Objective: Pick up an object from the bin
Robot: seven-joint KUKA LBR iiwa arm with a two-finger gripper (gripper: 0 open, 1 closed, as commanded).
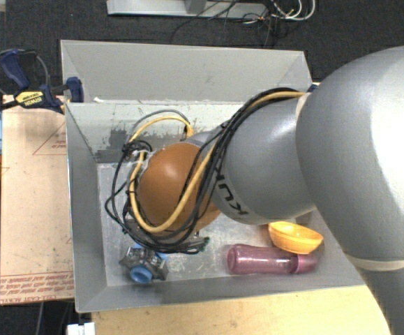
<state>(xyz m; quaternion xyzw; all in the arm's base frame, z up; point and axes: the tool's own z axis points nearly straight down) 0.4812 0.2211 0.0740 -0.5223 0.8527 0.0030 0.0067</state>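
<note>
The claw (144, 262) hung low over the front-left corner of the bin (83, 187), under the rounded brown wrist cover (170, 187) and its looped cables (133, 211). How far it stood open, and whether it had hold of anything, could not be told. A small grey-and-blue piece (140, 276) lay right at its tip, likely the nearest candidate, though it may belong to the claw itself. Rightward and well apart lay a smooth pink bottle (268, 260), its long axis running left to right along the front wall. A glossy, shallow yellow-orange cup (296, 237) sat just beside the bottle's right end.
</note>
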